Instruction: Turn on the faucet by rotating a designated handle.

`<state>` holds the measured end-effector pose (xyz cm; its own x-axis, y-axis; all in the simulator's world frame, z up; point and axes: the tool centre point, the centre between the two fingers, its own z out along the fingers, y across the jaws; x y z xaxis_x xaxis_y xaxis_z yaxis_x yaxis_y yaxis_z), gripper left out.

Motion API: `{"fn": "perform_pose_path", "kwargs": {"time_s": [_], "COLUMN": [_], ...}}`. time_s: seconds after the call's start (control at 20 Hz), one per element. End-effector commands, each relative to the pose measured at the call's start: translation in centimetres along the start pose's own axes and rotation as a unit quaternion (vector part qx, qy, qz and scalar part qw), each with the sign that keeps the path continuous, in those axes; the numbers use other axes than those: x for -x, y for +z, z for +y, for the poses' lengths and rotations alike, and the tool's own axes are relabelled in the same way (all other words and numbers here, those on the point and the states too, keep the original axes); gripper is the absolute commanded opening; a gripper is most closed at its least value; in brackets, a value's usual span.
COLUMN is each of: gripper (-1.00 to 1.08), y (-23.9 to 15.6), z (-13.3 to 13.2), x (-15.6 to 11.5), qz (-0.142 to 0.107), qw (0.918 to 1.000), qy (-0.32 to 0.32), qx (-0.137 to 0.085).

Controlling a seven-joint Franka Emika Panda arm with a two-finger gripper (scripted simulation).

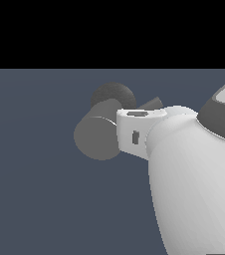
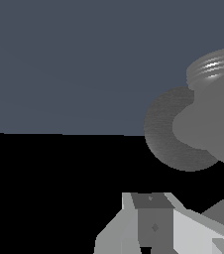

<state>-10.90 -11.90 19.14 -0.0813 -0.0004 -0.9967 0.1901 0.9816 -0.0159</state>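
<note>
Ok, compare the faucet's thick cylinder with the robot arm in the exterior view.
The faucet cylinder is matte mid-grey; the robot arm is glossy white with a dark band. The cylinder is short with a flat round end; the arm is bulging and rounded, and fills far more of the picture. Both have smooth surfaces.

nothing readable anywhere here, no text, labels, brand marks or numbers on the faucet (image 1: 98,137) or the white arm (image 1: 194,174), just plain renders
</note>
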Motion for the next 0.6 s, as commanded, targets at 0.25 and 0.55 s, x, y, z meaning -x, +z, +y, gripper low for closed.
{"fn": "perform_pose_path", "kwargs": {"time_s": [0.25,0.55], "gripper": [-1.00,-1.00], "y": [-0.1,-0.2], "z": [3.8,5.0], "x": [4.6,6.2], "qz": [-0.034,-0.040], "qw": [0.9991,0.9989], "qy": [0.000,0.000], "qx": [0.024,0.027]}}
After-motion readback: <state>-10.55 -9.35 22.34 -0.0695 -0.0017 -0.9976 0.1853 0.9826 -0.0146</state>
